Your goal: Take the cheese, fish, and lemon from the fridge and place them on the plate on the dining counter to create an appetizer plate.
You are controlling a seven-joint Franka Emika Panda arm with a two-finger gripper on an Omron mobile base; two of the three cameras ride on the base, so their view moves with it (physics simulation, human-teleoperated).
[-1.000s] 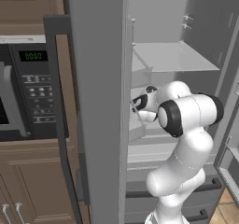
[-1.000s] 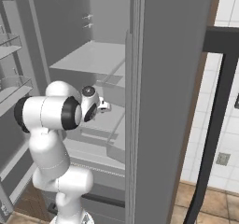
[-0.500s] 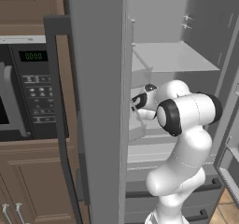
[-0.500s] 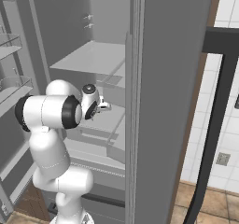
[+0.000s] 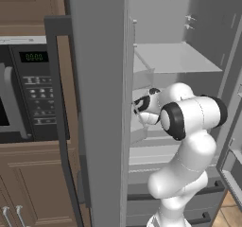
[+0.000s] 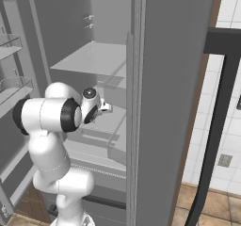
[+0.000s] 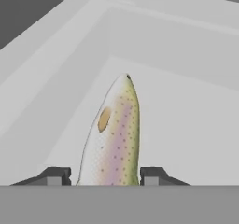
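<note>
jaws closed in on the fish [image 7: 114, 139], one dark fingertip [image 7: 55, 175] at each flank, so the gripper [image 7: 106, 176] looks not quite clenched on it around mid-body, with a thin gap visible at the left side. fish runs straight out from between the tips, nose pointing away, speckled pink-and-olive side up with an orange patch just past the tip on one side. lower body is hidden at the tips, so can't tell how far back the tips sit.

handling guess: light, slim, tapered and probably slick, so it could slide or swing if pinched near the thin end. thickest part, where the tips are now, looks like the right spot. stiff enough here to stick out without drooping.

beyond the fish: pale grey floor of a fridge [image 5: 179, 60] compartment, with walls meeting in a corner past the nose. can't tell whether the fish is resting on that floor or lifted off it.

base views: wrist [image 5: 144, 107] is reaching into the fridge below the big shelf [image 6: 89, 60], with the arm blocking the fish. microwave [image 5: 28, 93] sits off to one side of the fridge door.
</note>
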